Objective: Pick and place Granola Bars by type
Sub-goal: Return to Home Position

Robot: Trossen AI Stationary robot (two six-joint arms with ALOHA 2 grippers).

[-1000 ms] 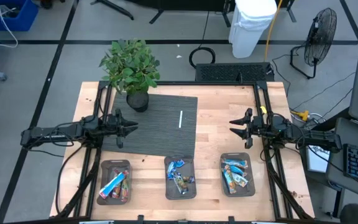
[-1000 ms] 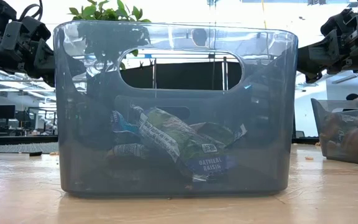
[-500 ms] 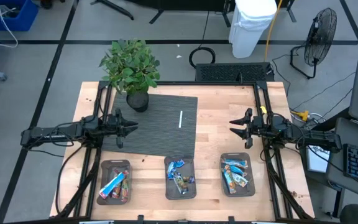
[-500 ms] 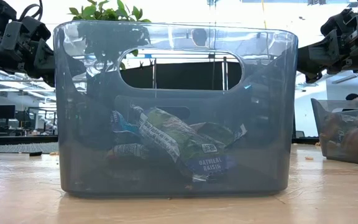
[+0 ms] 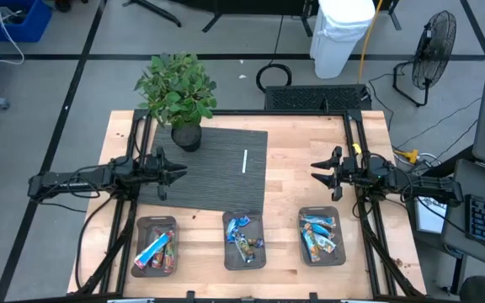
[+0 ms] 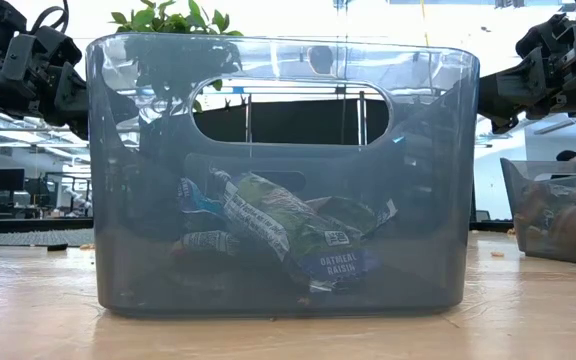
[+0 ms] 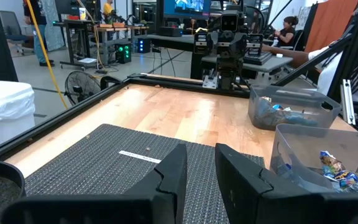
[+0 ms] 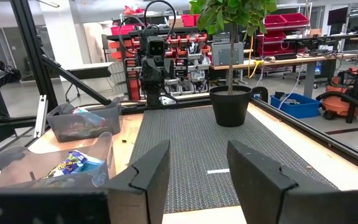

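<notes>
Granola bars lie in three clear bins along the table's near edge: a left bin (image 5: 156,250) with red and multicoloured bars (image 5: 160,248), a middle bin (image 5: 244,240) with blue and darker bars (image 6: 288,235), and a right bin (image 5: 321,236) with blue bars (image 5: 318,234). My left gripper (image 5: 179,172) hovers level over the left edge of the dark mat (image 5: 217,172), open and empty (image 7: 201,152). My right gripper (image 5: 317,172) hovers level to the right of the mat, facing it, also open and empty (image 8: 197,152). Both are well clear of the bins.
A potted plant (image 5: 178,93) stands at the mat's far left corner. A small white strip (image 5: 245,161) lies on the mat. Black frame rails (image 5: 356,143) run along the table's left and right sides. Bare wood lies between the mat and the right gripper.
</notes>
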